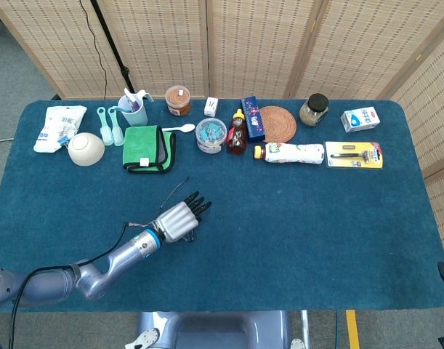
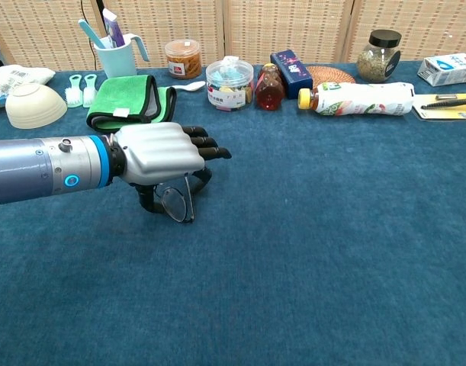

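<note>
Your left hand [image 2: 160, 156] sits over the near-left part of the blue table [image 1: 316, 211], back of the hand up, fingers [image 2: 210, 152] reaching out roughly level. It holds a pair of eyeglasses [image 2: 175, 202] from above: in the chest view one lens hangs below the palm, tilted on edge, with the thumb curled down against the frame. In the head view a thin temple arm of the eyeglasses [image 1: 176, 190] sticks up and away beyond the hand [image 1: 179, 218]. Whether the lens bottom touches the cloth, you cannot tell from either view. Your right hand shows only in part, at the right edge of the head view. Nearest things behind the hand: the folded green towel [image 2: 130, 99] and, well apart to its left, the white bowl [image 2: 33, 104]. Farther back along the table stand the clear tub [image 2: 229, 84] and the honey bottle [image 2: 269, 88].
</note>
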Robot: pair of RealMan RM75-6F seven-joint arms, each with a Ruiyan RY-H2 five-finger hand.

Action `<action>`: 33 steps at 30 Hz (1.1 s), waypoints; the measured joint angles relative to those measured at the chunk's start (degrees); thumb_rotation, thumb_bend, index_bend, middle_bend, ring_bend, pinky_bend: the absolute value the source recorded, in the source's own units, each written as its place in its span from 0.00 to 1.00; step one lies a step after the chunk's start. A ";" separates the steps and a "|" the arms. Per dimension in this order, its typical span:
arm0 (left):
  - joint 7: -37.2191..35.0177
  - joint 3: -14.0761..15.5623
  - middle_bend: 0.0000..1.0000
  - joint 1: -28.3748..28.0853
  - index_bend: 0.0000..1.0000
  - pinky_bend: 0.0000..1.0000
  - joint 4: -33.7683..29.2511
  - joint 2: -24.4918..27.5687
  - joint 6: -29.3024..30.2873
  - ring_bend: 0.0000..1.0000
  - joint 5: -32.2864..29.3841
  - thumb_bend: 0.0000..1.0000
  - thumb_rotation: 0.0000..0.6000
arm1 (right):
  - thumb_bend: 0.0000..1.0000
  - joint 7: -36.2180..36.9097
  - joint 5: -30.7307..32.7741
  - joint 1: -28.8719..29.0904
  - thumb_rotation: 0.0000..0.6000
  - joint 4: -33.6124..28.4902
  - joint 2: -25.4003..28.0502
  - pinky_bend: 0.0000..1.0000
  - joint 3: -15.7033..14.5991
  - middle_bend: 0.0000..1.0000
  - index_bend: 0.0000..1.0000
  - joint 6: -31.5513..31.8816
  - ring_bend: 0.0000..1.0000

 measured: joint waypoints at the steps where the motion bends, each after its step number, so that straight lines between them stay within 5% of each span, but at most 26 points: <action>1: 0.01 0.05 0.00 0.04 0.49 0.00 -0.02 0.01 0.11 0.00 0.08 0.15 0.96 | 0.30 0.01 -0.03 0.00 1.00 0.00 0.00 0.18 0.01 0.03 0.14 0.03 0.11; 10: -0.61 0.48 0.00 0.80 0.59 0.00 -0.22 0.27 1.82 0.00 1.39 0.15 0.97 | 0.30 0.02 -0.39 0.01 1.00 0.04 -0.03 0.18 0.09 0.03 0.14 0.30 0.11; 22: -2.46 1.14 0.00 2.38 0.52 0.00 -1.55 2.20 4.01 0.00 2.98 0.15 0.97 | 0.30 0.07 -0.59 -0.14 1.00 -0.07 -0.05 0.18 0.08 0.03 0.14 0.60 0.11; 33: -3.09 1.98 0.00 3.29 0.55 0.00 -2.31 3.67 3.71 0.00 3.36 0.15 0.97 | 0.30 0.09 -0.94 -0.57 1.00 -0.18 -0.05 0.18 -0.04 0.03 0.14 1.26 0.11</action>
